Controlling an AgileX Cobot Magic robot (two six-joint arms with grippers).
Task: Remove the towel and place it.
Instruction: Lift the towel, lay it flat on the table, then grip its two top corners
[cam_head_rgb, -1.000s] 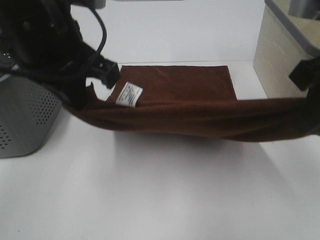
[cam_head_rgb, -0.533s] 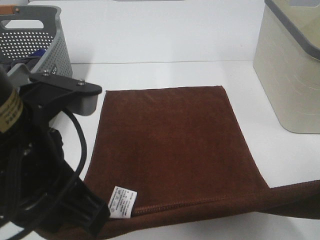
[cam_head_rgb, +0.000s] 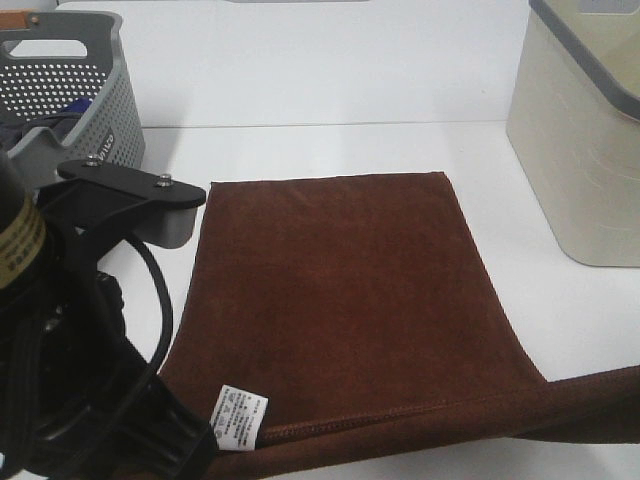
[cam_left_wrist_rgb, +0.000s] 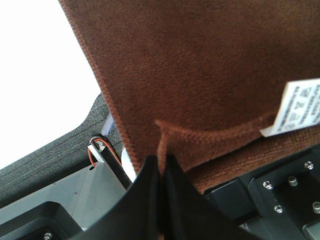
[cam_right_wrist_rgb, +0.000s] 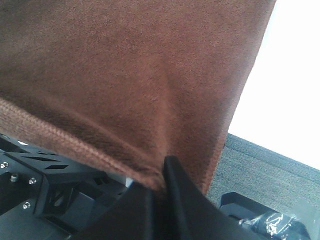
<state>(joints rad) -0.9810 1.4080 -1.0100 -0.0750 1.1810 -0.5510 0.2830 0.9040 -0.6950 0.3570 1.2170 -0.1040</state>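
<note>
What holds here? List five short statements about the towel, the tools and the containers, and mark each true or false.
1. The far part of the towel lies flat on the table. True.
2. The left tool pinches the towel's hem. True.
3. The white label sits at the towel's far edge. False: it sits at the near corner, by the left tool.
4. The grey basket stands right of the towel. False: it stands at the far left; a beige bin stands on the right.
5. The right tool hangs clear of the towel. False: it is shut on the towel's edge.
</note>
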